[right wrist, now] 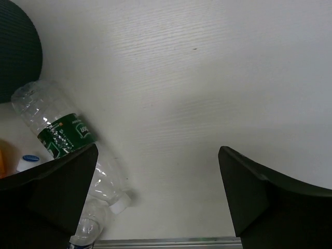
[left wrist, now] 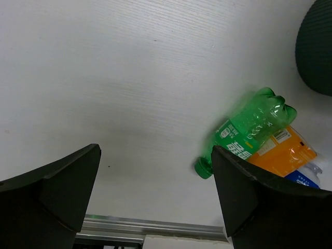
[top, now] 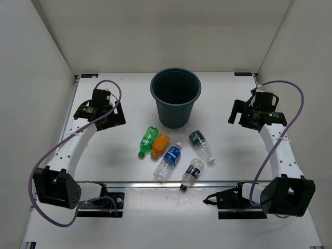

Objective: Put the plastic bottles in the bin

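The bin stands upright at the table's middle back. Five bottles lie in front of it: a green one, an orange one, a clear blue-labelled one, a clear dark-green-labelled one and a clear dark-labelled one. My left gripper is open and empty, left of the green bottle. My right gripper is open and empty, right of the dark-green-labelled bottle. The orange bottle shows in the left wrist view. The bin's wall shows in both wrist views.
White walls enclose the table on the left, back and right. A metal rail runs along the near edge by the arm bases. Cables loop from each arm.
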